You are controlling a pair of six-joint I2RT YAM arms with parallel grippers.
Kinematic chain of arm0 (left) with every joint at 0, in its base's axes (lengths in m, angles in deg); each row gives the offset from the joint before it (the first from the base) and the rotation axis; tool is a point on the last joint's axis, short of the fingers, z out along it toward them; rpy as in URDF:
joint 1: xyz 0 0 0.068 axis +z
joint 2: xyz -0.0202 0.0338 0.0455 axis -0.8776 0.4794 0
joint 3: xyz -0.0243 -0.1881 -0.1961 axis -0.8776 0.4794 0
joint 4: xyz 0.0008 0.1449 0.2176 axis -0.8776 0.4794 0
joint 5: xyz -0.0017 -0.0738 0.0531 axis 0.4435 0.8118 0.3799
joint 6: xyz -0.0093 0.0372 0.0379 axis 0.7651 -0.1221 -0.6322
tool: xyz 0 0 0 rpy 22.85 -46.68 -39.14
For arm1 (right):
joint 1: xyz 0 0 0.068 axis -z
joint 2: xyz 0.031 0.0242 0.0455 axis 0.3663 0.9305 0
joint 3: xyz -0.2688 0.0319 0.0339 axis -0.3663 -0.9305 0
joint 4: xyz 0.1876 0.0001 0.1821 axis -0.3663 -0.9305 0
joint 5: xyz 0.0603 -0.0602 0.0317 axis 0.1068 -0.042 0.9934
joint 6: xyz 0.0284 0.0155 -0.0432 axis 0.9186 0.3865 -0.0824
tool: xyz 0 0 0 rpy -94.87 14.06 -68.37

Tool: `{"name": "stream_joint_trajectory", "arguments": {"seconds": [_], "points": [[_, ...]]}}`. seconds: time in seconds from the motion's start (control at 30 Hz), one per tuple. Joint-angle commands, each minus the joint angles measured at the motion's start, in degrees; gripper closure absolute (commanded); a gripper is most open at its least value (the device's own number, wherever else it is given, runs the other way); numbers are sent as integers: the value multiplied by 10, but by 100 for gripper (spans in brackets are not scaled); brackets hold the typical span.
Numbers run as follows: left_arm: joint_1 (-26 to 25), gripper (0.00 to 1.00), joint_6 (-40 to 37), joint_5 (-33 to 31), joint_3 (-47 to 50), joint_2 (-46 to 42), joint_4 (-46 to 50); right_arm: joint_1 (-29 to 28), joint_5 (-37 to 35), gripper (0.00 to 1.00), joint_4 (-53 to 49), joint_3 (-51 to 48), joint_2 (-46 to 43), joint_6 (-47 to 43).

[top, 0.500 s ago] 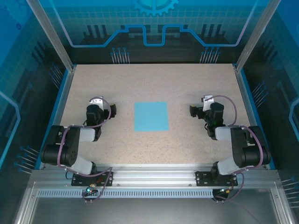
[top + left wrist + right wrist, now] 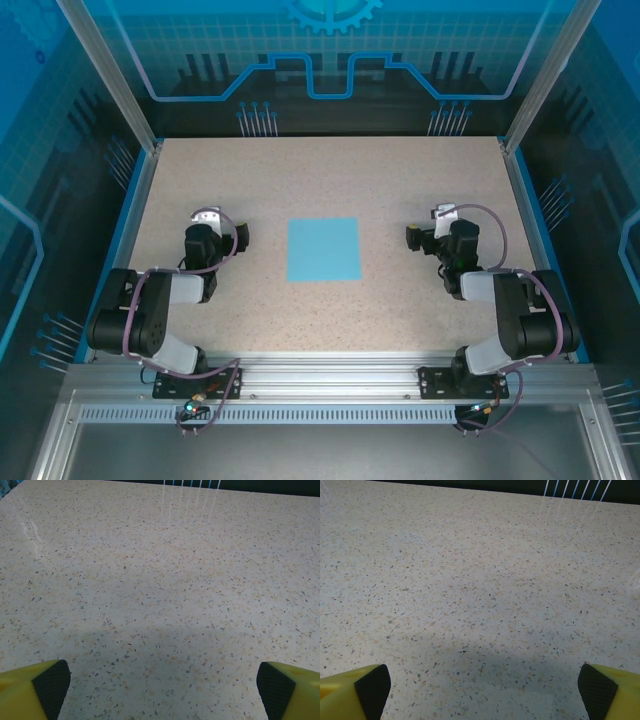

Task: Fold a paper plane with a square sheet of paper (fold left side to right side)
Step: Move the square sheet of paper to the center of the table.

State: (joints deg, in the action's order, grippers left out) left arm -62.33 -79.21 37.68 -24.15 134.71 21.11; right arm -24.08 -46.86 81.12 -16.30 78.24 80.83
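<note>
Sheet status: thin light-blue square sheet of paper lies flat and unfolded mid-table on the speckled beige tabletop, between the two arms and touched by neither. No crease is visible, so the fold is not yet begun.

Grippers: left gripper sits low off the sheet's left side, right gripper off its right side, both near the paper but apart from it. In the left wrist view the yellow fingers with black pads are spread wide with bare tabletop between them. The right wrist view is the same: pads wide apart, nothing held.

Handling, as a judgement: very light, floppy, lies flush, so there is no lip to get under. It probably slides on the smooth top if nudged. Best bet is to pin it near the right edge, tease up the left edge or a left corner, and pinch close to the edge. A hard pinch or drag risks a crumple or stray crease.
</note>
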Motion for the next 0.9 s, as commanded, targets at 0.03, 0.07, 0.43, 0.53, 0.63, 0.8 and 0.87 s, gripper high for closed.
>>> {"name": "stream_joint_trajectory", "arguments": {"seconds": [0.03, 0.07, 0.43, 0.53, 0.63, 0.8, 0.87], "points": [[-4, 1, -4, -4, -13, 1, -6, 2, 11, 0, 13, 9, 4, -3], [-4, 1, -4, -4, -13, 1, -6, 3, 13, 0, 14, 9, 4, -2], [-4, 1, 11, -36, -10, -16, 4, 9, 23, 0, 17, 6, 3, 1], [-4, 1, 19, -62, -19, -67, 61, 14, 27, 0, 17, 5, -2, 6], [-4, 1, 28, -61, -44, -121, 155, 23, 24, 0, -11, 7, -32, 18], [-4, 1, 146, -13, -103, -187, 312, 21, 15, 0, -136, 36, -136, 26], [-4, 1, 205, 18, -143, -190, 398, 16, 10, 0, -213, 63, -178, 43]]}}
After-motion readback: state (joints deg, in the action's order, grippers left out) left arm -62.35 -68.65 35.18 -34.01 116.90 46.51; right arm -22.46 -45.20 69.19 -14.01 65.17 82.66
